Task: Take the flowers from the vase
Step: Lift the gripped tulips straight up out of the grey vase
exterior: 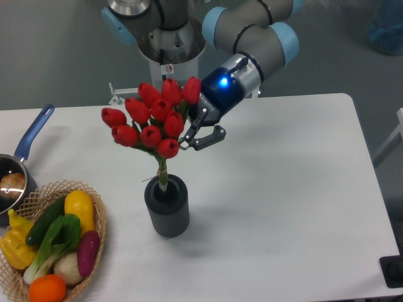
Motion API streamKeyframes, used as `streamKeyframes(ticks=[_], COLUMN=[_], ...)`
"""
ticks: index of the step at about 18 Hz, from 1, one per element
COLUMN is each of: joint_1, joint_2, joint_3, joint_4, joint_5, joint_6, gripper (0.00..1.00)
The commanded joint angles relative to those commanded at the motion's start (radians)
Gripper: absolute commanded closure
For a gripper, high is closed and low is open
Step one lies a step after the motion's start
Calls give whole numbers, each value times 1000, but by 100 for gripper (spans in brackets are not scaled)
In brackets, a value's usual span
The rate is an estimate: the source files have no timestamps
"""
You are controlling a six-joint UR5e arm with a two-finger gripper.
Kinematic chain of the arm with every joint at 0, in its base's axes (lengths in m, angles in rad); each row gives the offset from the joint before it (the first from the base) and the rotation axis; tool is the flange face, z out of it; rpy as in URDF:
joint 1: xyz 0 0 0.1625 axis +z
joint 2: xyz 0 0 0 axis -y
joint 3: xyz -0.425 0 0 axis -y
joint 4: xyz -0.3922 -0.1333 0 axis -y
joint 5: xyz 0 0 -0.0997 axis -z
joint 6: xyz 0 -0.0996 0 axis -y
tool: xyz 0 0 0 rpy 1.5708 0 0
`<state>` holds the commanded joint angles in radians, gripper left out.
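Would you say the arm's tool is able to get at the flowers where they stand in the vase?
Yes: the tool is already beside the flowers, no obstacle between them, above the vase.

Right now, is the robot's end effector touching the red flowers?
Cannot tell. In the camera view the end effector overlaps the right edge of the flowers, but no contact or gap shows plainly.

White table [283, 189], ribbed grey vase [167, 211], wicker basket [97, 217], blue-handled saucepan [22, 163]

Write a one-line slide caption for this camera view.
Gripper beside red tulips standing in a ribbed grey vase.
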<state>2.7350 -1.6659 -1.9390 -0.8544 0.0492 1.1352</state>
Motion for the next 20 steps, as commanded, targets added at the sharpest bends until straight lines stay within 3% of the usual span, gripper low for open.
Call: streamKeyframes(ticks=[3,17,20], joint_1=[29,115,137], joint_2=[6,22,6], joint_3=[2,6,44], joint_4=[-2,-3,-5], joint_5=[-64,-137,-124], joint_6=[-2,-55,-52], gripper=[45,48,48])
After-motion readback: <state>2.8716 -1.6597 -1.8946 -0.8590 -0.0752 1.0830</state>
